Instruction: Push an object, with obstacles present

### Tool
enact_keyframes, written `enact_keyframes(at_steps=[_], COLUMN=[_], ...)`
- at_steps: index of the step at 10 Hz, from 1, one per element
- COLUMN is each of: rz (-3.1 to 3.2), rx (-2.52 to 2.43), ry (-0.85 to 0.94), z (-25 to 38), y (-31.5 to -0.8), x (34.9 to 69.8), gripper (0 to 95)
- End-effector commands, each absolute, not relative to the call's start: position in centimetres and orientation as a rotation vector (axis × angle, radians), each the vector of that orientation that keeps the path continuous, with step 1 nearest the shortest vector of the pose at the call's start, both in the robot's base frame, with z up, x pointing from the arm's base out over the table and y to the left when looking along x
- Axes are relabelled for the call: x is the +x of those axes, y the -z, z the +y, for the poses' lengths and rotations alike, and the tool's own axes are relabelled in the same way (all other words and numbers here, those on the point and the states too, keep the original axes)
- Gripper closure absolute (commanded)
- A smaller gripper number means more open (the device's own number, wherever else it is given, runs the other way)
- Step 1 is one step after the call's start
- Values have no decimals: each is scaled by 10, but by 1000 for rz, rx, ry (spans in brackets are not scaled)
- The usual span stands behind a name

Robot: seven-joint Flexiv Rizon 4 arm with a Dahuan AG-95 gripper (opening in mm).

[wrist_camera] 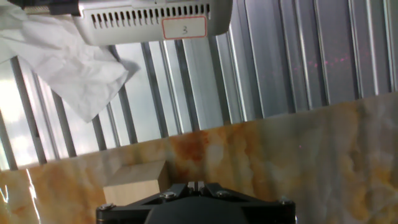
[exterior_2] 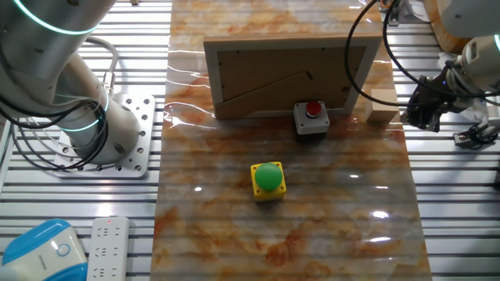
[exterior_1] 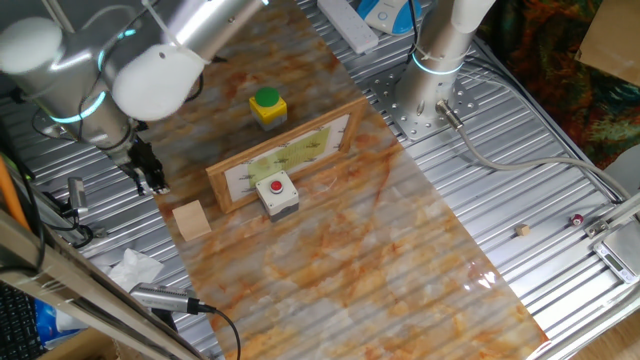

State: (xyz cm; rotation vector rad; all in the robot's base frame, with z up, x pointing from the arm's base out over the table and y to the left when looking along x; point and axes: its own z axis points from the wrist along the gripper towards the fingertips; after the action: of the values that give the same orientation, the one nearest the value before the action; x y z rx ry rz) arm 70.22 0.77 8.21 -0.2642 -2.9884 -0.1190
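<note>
Ribbed metal table (exterior_1: 560,200), marbled orange mat (exterior_1: 400,260) on top.
</note>
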Motion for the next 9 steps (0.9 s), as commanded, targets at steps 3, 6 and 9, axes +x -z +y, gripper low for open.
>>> enact_keyframes(at_steps=[3, 6, 9], rz=[-3019, -3052, -3061], rx=[-291, -291, -290], ry=[112, 125, 136], z=[14, 18, 19], y=[-68, -64, -64], x=[695, 692, 691], gripper=[950, 950, 950])
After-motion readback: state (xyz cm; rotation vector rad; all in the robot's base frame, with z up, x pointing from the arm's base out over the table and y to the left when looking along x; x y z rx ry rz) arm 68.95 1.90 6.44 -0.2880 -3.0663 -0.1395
